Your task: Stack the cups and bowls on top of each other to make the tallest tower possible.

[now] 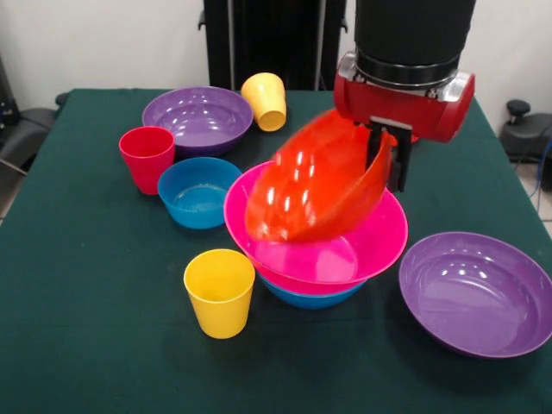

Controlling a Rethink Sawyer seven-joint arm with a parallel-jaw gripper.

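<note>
A glossy orange plastic bowl (315, 181) is held tipped steeply on its side above the big glossy pink plastic bowl (379, 246), its underside turned toward the camera and to the picture's left, its rim edge running from upper right to lower left. The rim at the picture's right is pinched between the dark fingers of the red and black gripper (386, 155), which are closed on that edge; the orange bowl's lower edge appears to touch or nearly touch the pink bowl's inside, but which cannot be told.

The pink bowl is seated in a smaller blue plastic bowl (310, 297), only a sliver of which is seen beneath it; together they form the low pile at the middle of the dark green cloth-covered table (86, 345).

Room is tight on the picture's left of the pile: a yellow plastic tumbler (219, 291) stands upright just beside the pink rim, and a second blue bowl (197, 191) sits upright close to it. A red-pink tumbler (147, 158) stands upright just beside that blue bowl. Farther back, a wide purple plastic bowl (198, 118) rests upright, and another yellow tumbler (265, 101) lies tilted against its rim, mouth away from the camera.

On the picture's right, a second wide purple bowl (474, 293) sits near the table's front corner, a narrow gap being left between it and the pink rim. Bare cloth is seen along the front edge and at the front left.
</note>
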